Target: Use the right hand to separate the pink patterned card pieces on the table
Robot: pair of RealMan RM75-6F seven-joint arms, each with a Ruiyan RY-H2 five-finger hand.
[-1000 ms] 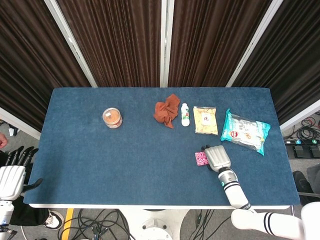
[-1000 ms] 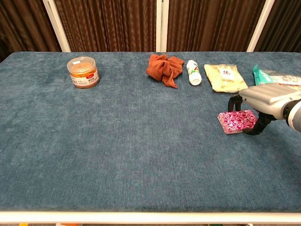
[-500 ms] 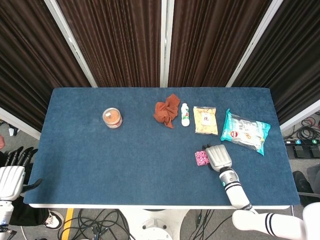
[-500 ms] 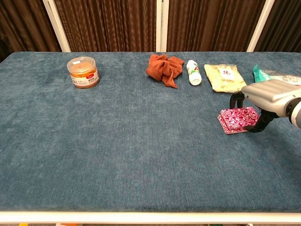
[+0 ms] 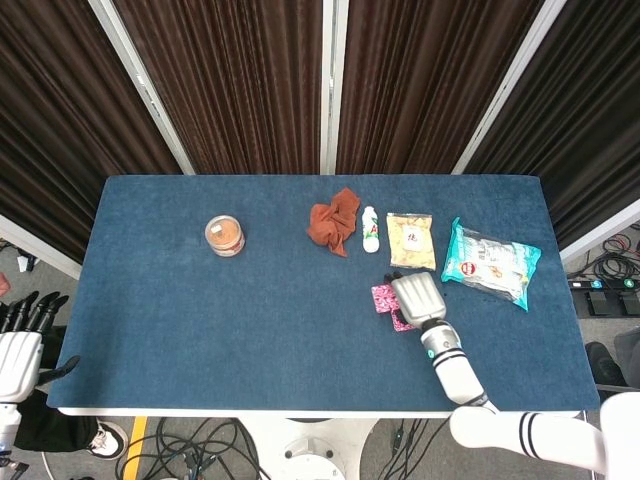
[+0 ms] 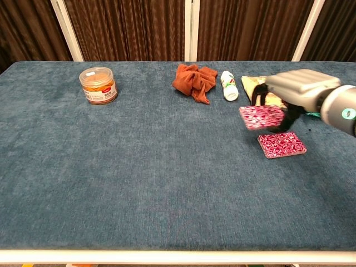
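Right hand [image 6: 297, 89] gripping one pink patterned card piece [image 6: 261, 117], holding it lifted clear of the table [image 6: 139, 183], fingers closed around its edges. Hanging just above and up-left of the second card piece [image 6: 282, 144], the two no longer touching. Second piece lying flat on the blue cloth, on the side of the lifted one nearer the front edge. In the head view, appearing as the hand [image 5: 418, 297] covering only part of the lifted piece [image 5: 383, 297], with the resting piece [image 5: 402, 322] peeking out below it.

Crowding the lifted piece on its far side: yellow snack packet [image 6: 266, 90] directly behind, white bottle [image 6: 228, 85] behind and to the left, rust cloth [image 6: 193, 79] further left, green bag [image 5: 490, 263] off to the right. Sitting well apart to the far left: orange-lidded jar [image 6: 98, 85]. Stretching wide and bare to the left of the lifted piece and toward the front edge: plain cloth.

Left hand [image 5: 18, 345] hanging off the table's left front corner, fingers apart, gripping nothing.
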